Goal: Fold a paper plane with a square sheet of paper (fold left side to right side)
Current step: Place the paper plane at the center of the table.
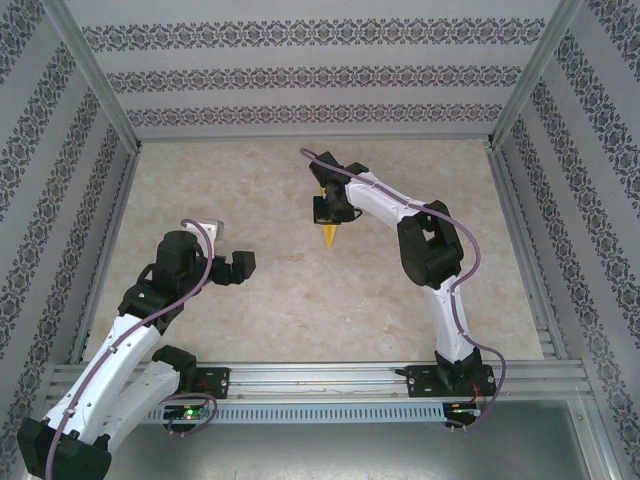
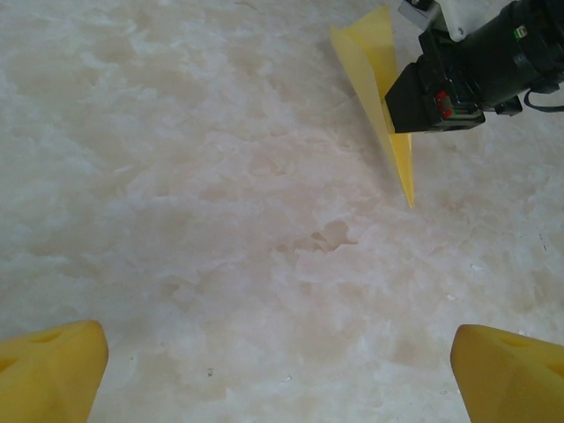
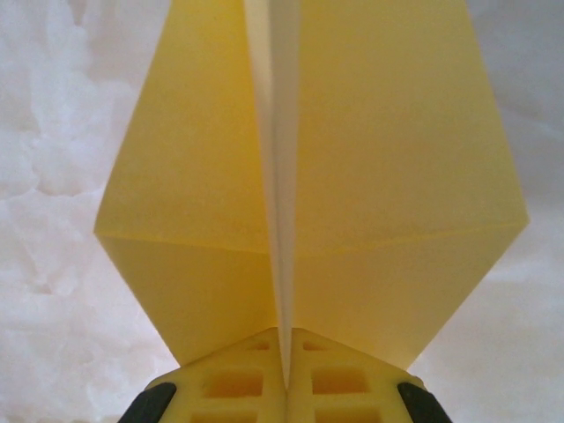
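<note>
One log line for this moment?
left gripper: open, holding nothing | right gripper: shut on slim yellow folded paper plane, pinched at centre crease

The table (image 1: 280,300) has a pale cream top with a cloudy, marble-like pattern, matte and flat. Close up, the pattern shows white veining and one slightly darker blotch (image 2: 330,236). Aluminium profiles run along its left and right edges, and an aluminium rail (image 1: 320,372) crosses the near edge. The left arm's base (image 1: 200,380) and the right arm's base (image 1: 450,378) are bolted to that rail, well apart. Right of centre, in the far half, a yellow paper plane (image 1: 330,236) points nose-first towards the near edge. Whether its tip touches the top cannot be told.
</note>
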Controlling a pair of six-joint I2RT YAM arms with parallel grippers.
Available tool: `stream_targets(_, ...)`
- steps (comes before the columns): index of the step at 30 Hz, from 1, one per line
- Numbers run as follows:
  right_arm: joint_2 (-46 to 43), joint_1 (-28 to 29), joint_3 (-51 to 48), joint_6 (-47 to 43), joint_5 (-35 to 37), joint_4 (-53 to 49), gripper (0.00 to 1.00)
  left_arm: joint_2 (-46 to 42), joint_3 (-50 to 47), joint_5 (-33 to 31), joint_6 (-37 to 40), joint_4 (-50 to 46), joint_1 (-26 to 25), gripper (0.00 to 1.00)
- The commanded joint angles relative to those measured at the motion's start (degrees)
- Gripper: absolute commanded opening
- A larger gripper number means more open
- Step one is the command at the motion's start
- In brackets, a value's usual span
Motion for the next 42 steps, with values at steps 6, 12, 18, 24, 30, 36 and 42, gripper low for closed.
stream_targets(6,4.81,-0.28,5.65,-1.7,0.35,-4.59,0.01,0.1,1.5,0.98,1.48,-1.29,0.91,1.0)
stream_targets(12,5.92,-0.16,6.54,-1.61,-0.37,-4.65,0.07,0.38,1.48,0.98,1.4,-1.37,0.96,1.0)
stream_targets(18,6.49,-0.02,6.72,-1.38,-0.25,-4.5,0.15,0.39,1.5,1.13,1.4,-1.55,0.96,1.0)
stream_targets(24,6.99,0.1,6.81,-1.22,0.06,-4.33,0.2,0.28,1.59,1.18,1.4,-1.64,0.93,1.0)
stream_targets(30,8.04,0.41,7.07,-1.37,0.07,-4.32,0.23,0.32,1.59,1.11,1.41,-1.64,0.96,0.99)
stream_targets(36,9.08,0.64,7.3,-1.95,0.24,-4.67,0.27,0.28,1.5,0.98,1.4,-1.64,0.93,1.0)
stream_targets(42,9.53,1.08,7.77,-3.11,0.88,-5.66,0.32,0.36,1.42,0.89,1.23,-1.55,0.98,1.0)
